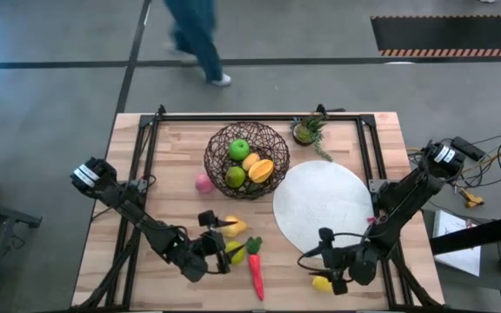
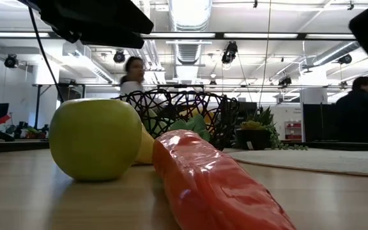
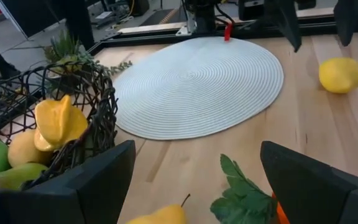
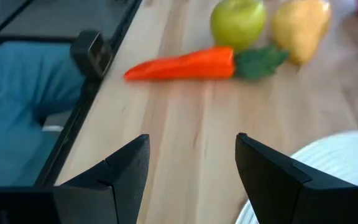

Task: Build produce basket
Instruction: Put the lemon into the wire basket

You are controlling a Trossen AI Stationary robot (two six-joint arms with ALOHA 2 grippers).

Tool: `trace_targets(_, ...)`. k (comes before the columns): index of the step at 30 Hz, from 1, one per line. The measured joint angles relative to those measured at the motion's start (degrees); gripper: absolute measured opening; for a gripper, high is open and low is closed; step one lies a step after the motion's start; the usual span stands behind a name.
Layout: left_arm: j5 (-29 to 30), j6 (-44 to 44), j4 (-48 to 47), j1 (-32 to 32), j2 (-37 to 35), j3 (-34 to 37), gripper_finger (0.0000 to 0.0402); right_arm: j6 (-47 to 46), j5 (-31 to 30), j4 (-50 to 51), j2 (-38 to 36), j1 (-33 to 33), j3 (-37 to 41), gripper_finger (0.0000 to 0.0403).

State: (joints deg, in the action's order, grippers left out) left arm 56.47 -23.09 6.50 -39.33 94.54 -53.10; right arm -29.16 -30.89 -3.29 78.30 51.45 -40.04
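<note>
The dark wire basket (image 1: 246,161) stands at the table's far middle and holds a green apple (image 1: 239,149), orange and yellow pieces. A pink fruit (image 1: 203,183) lies on the table left of it. Near the front lie a yellow pear (image 1: 234,228), a second green apple (image 1: 233,252) and a red carrot (image 1: 256,271). My left gripper (image 1: 218,239) stands open, level, well above the pear. My right gripper (image 1: 329,259) is open at the front right, pointing toward the carrot (image 4: 182,64). A yellow lemon (image 1: 322,282) lies beside it.
A flat white round placemat (image 1: 323,204) lies right of the middle, between basket and right arm. A small potted plant (image 1: 307,130) stands at the far edge. Black rails (image 1: 146,148) run along the table's sides. A person (image 1: 198,39) walks beyond the far edge.
</note>
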Motion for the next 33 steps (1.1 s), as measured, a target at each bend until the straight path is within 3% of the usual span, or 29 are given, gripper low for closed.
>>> trace_targets(7,0.00,1.42,0.04,0.00,0.00,0.02,0.0328,-12.06,6.93,18.59,0.33,3.28,-5.82,0.0224)
trace_targets(15,0.00,0.90,0.25,0.00,0.00,0.04,0.0328,-20.24,8.89,19.61,2.72,7.16,-7.25,0.0256)
trace_targets(22,-0.02,-0.50,0.79,0.00,0.00,0.07,0.0328,-17.68,8.84,19.17,6.33,8.19,-7.48,0.0294)
trace_targets(33,-0.04,-0.66,1.55,0.00,0.00,0.11,0.0328,-12.65,11.90,16.70,16.05,8.32,-9.51,0.0276)
